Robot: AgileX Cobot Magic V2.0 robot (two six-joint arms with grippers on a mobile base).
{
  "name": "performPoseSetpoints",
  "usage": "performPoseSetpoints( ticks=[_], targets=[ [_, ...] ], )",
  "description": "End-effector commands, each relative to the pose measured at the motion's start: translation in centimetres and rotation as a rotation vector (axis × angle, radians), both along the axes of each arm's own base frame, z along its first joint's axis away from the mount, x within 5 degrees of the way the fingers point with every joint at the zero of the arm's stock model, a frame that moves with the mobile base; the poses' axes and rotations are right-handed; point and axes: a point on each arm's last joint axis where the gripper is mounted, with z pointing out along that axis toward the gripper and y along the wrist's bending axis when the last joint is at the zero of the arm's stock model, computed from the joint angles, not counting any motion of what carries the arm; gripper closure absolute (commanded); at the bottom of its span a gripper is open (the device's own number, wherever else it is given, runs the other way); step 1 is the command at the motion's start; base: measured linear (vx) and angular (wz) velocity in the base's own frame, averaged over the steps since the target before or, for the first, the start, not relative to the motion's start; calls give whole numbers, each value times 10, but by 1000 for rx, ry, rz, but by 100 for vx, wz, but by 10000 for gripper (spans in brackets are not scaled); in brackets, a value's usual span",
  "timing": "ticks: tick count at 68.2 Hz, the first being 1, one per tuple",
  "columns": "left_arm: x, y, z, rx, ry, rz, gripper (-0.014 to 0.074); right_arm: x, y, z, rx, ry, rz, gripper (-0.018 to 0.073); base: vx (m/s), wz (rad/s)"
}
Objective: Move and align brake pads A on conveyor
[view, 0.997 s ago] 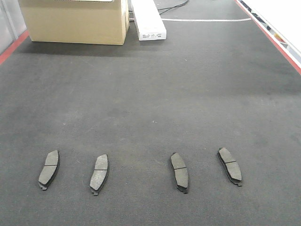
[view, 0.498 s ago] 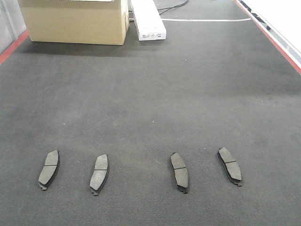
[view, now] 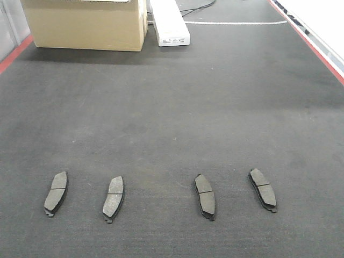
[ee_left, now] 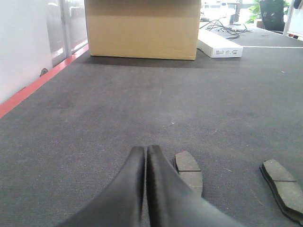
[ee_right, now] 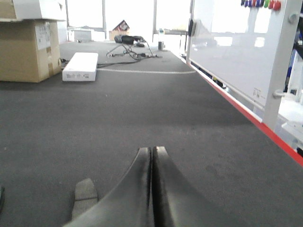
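Red-edged conveyor (view: 172, 107), four brake pads A (view: 115, 196) near front edge

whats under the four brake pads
Only the conveyor belt shows beneath the brake pads; they lie flat on it. Whatever their undersides cover is hidden.

white box (view: 169, 22) label print, illegible

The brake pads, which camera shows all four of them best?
The front-facing view: all four brake pads lie unobstructed in a row. The left wrist view shows two, one partly behind the left gripper; the right wrist view shows one only partly.
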Motion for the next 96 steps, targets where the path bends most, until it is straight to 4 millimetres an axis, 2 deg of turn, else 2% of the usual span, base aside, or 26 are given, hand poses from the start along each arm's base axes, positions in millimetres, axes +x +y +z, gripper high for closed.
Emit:
performPoseSetpoints(
  ticks=[1,96],
  targets=[
    [0,0,1,-8,-67,-5,603,-1,1,5,-21,-97,6,571,0,0],
    [0,0,1,-8,-67,-5,603,-1,1,6,-24,-100,5,571,0,0]
  ],
)
